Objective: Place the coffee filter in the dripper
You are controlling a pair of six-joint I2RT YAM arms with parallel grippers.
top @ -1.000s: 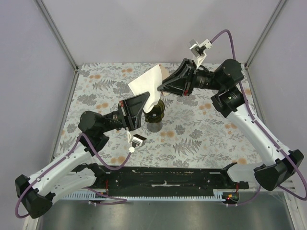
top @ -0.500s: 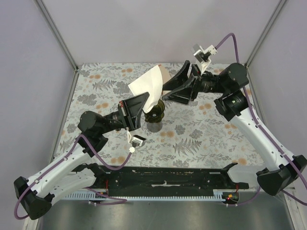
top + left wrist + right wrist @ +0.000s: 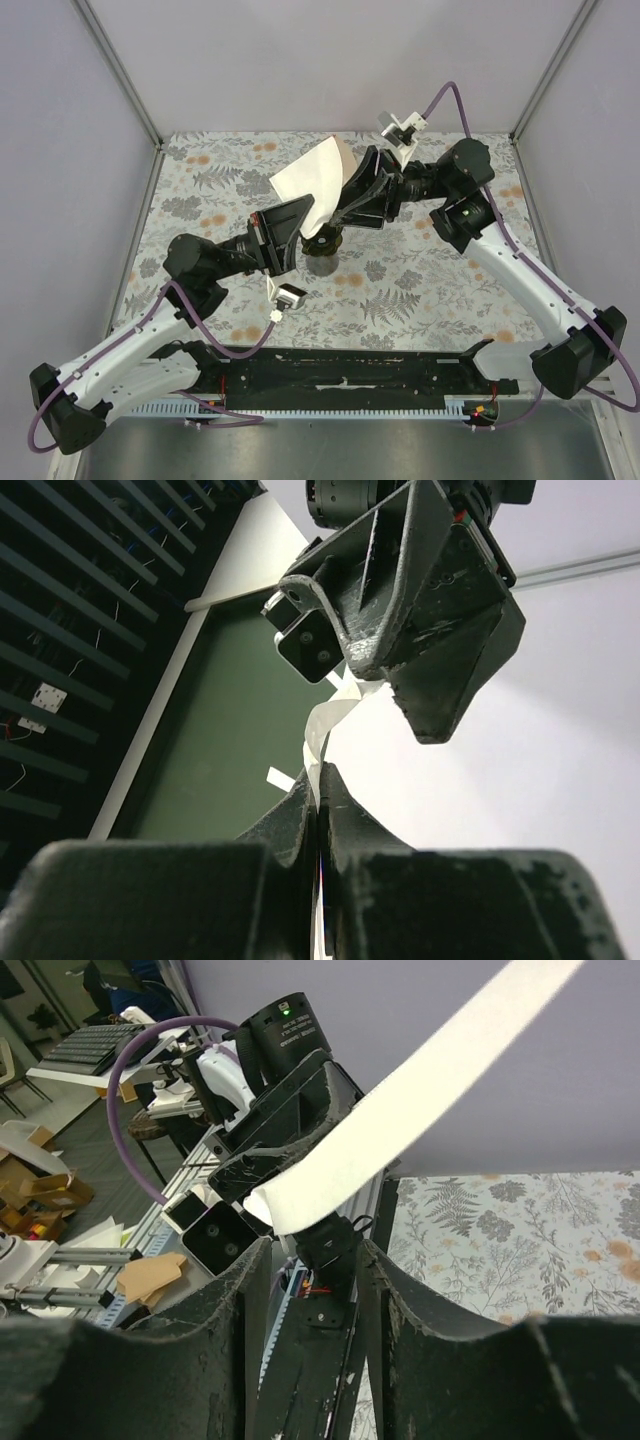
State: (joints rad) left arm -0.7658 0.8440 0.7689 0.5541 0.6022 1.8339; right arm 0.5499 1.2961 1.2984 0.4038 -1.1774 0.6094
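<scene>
**Filter held over dripper, not seated yet**

Not done. The coffee filter (image 3: 312,182) is in the air, flat and tilted. Its wide rounded edge faces right, toward my right gripper, and its lower end hangs just over the dripper (image 3: 325,243). From the top view I can't tell if the paper's low tip touches the rim, but it isn't down inside the funnel. The dripper stands upright about mid-desk (image 3: 430,290), its inside partly hidden by the paper and grippers. Left to do, as I judge it: get the cone pointed down, lower it into the funnel, then release and back off.

On my left gripper (image 3: 318,815) the jaws are closed tight on the paper's lower edge. The left wrist view shows the thin sheet pinched between them and curling up away from the tips. The arm reaches in from the near left with the forearm low. The wrist is rolled so its camera hangs to the near side, and the gripper is aimed at the dripper from the left.

On my right gripper (image 3: 348,205) the jaws are apart and hold nothing. In the right wrist view the white sheet runs diagonally above and beyond the fingertips, its end just over the gap. I can't tell whether it's actually between the jaws. The arm comes in from the far right with the elbow bent back. The gripper points left and down at the filter's right side, just beside the dripper, facing the left gripper across the paper.
</scene>
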